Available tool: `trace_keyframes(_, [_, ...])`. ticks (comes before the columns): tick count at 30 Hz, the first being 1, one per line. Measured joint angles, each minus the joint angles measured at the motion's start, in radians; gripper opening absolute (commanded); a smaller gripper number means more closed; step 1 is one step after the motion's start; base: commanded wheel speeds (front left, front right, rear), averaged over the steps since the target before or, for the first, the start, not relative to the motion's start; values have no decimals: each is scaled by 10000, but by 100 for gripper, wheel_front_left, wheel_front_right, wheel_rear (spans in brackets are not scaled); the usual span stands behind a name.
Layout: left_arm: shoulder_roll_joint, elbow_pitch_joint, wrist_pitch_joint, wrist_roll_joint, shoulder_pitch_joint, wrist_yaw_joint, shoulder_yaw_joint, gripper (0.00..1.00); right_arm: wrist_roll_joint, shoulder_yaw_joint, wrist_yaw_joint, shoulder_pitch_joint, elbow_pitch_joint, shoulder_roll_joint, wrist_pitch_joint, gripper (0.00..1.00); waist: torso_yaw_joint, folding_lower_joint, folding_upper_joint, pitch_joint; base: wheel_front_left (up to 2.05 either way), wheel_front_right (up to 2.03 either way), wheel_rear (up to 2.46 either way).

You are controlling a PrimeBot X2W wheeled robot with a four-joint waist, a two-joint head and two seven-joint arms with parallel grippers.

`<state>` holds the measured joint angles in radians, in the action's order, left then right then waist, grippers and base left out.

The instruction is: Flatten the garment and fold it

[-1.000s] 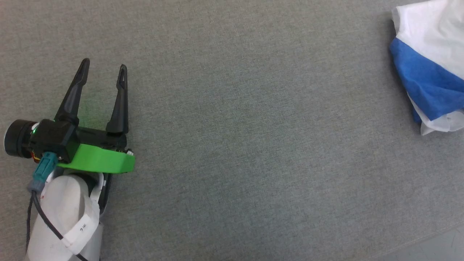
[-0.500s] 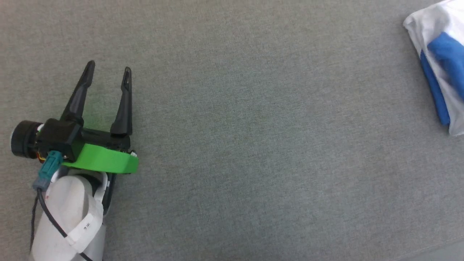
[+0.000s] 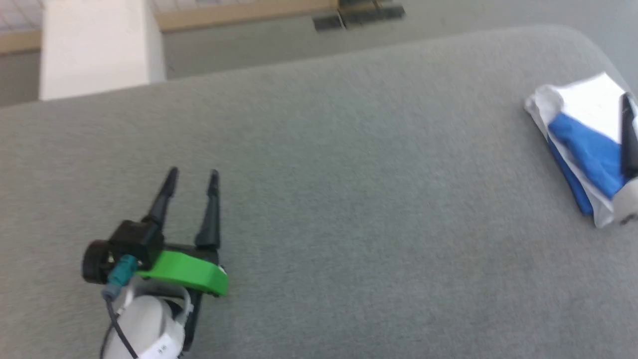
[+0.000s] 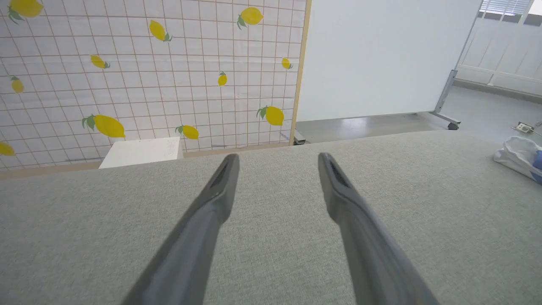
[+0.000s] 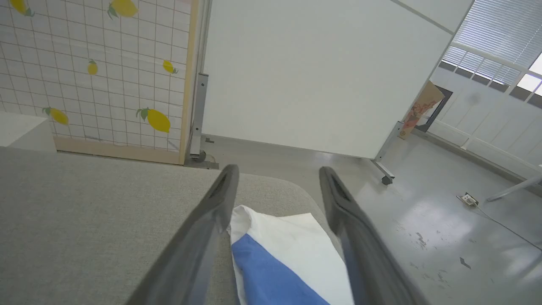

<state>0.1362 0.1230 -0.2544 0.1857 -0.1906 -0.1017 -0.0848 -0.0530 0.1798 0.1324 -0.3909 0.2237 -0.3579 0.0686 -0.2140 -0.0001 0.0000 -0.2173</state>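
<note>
Right gripper (image 5: pixel 277 173) stood with its fingers spread wide, the garment (image 5: pixel 275 258) lying folded well below them on the grey table (image 5: pixel 84 212). Left gripper (image 3: pixel 193 174), equally wide and holding nothing, hovered well apart from the garment.

garment (image 3: pixel 583 149) lies folded, well apart from left gripper (image 3: pixel 193 173).

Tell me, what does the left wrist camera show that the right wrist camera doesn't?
Left wrist: its open jaws over bare grey fabric surface, with the garment far off at the picture's right edge. Right wrist: its open jaws framing that garment close up, plus cardboard leaning by the wall. Both: lemon-print screen, white partition.
</note>
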Motion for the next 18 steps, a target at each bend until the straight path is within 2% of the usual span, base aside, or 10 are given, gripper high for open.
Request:
trace_keyframes(9, [-364, 616, -36, 322, 113, -44, -267, 100, -245, -395, 0, 2077, -2638, 1553, 320, 100, 1282, 0, 0, 881, 0, 0, 0])
trace_keyframes(14, [-474, 692, -36, 324, 115, -73, -228, 100, -217, -445, 0, 2827, -3116, 2330, 481, 100, 2024, 0, 0, 1150, 0, 0, 0])
trace_keyframes(18, [-510, 677, -38, 280, 199, -77, -192, 100, -217, -462, 0, 3250, -3005, 2598, 752, 100, 2500, 0, 0, 1373, 0, 0, 0])
